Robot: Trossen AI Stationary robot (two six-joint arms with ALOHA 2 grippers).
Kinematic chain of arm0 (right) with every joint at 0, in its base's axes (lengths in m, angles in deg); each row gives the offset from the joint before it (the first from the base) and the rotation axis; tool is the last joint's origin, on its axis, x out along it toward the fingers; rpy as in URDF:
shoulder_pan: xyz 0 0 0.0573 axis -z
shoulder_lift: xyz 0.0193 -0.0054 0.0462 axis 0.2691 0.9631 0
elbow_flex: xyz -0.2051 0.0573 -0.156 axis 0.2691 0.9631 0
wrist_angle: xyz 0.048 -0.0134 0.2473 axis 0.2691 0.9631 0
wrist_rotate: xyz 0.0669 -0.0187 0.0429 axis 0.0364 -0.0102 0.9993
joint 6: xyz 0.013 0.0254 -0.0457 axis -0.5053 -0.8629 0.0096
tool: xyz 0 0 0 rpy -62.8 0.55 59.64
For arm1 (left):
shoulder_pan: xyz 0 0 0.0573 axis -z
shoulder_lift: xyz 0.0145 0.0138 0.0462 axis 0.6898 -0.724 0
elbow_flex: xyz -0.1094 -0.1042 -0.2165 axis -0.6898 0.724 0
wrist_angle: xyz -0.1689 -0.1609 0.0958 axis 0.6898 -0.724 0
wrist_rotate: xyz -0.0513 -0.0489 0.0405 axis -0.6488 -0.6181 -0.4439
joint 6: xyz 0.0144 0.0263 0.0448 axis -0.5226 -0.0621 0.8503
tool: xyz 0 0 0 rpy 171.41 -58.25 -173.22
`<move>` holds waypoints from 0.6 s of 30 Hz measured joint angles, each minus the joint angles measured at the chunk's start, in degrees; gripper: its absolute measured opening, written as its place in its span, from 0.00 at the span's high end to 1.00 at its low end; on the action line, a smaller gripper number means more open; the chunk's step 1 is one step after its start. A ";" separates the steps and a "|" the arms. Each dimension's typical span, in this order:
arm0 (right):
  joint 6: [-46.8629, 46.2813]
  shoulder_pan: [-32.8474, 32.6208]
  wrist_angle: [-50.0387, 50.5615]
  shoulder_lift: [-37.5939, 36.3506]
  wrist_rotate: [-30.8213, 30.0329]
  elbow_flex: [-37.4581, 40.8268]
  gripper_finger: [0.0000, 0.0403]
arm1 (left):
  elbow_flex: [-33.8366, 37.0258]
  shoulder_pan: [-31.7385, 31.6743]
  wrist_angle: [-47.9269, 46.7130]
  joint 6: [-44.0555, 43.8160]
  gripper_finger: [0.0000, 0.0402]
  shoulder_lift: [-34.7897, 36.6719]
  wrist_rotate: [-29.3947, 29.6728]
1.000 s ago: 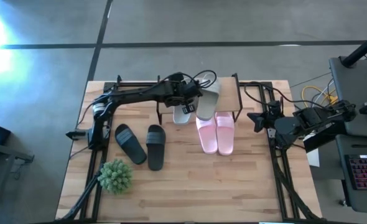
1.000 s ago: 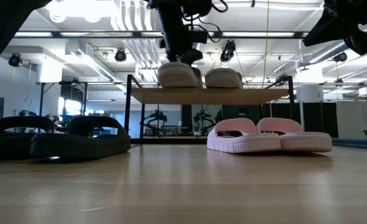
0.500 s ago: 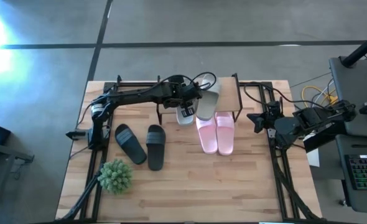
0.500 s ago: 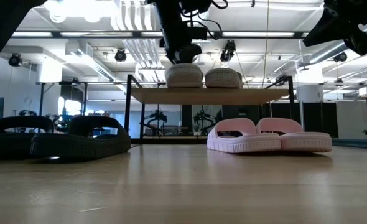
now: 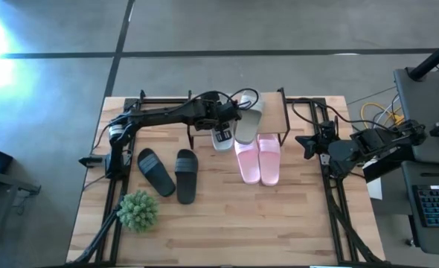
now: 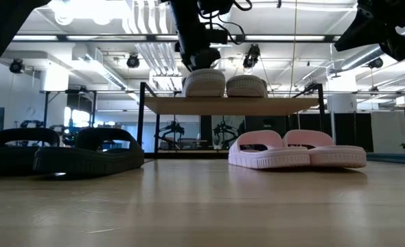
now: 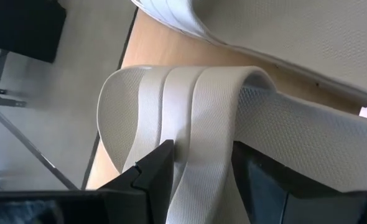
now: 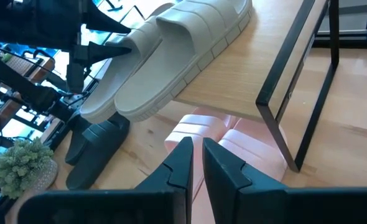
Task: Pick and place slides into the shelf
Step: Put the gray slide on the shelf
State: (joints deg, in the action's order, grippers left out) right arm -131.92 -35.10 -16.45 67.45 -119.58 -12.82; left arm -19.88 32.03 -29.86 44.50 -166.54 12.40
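Up on the shelf, found the left gripper reaching in from the shelf's left end and clenched on the strap of one grey-white slide. Saw, past the wrist, one dark finger pressed to each side of that ribbed strap, with the strap filling the gap between them. Noted the sole of this slide resting flat on the shelf's board near the shelf's left end, its one end overhanging the shelf's front edge in the overhead picture. Found the second grey-white slide lying on the same board just to the right of the first, side by side with it and touching or nearly so; could not tell which.

Spotted the pink pair on the table, pushed partway under the shelf, with most of each slide sticking out past the shelf's front edge, the two touching along their sides. Placed the black pair in front of the shelf's left end, the right slide's tip close to its front leg, and the green plant ball farther out from the shelf on that same side.

Found the right gripper waiting off the shelf's right end, raised above the tabletop, apart from the shelf, with its fingers drawn nearly together and nothing between them.
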 joint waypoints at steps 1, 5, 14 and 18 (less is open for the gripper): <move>0.01 0.01 0.00 0.00 0.00 0.00 0.93 | 0.00 0.02 -0.07 0.45 0.64 0.00 0.07; 0.02 0.00 0.00 0.00 0.02 0.00 0.93 | -0.02 0.32 -0.61 -0.15 0.64 0.00 8.47; 0.20 0.02 0.31 0.00 0.11 0.00 0.93 | -0.35 1.42 -0.64 1.39 0.64 0.04 3.73; 0.22 0.02 0.65 0.00 0.54 0.07 0.93 | -0.35 1.64 0.13 1.32 0.64 0.28 2.55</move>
State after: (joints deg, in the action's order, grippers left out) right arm -131.70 -35.08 -15.80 67.45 -119.04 -12.75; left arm -20.23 33.67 -29.73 45.82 -166.26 14.95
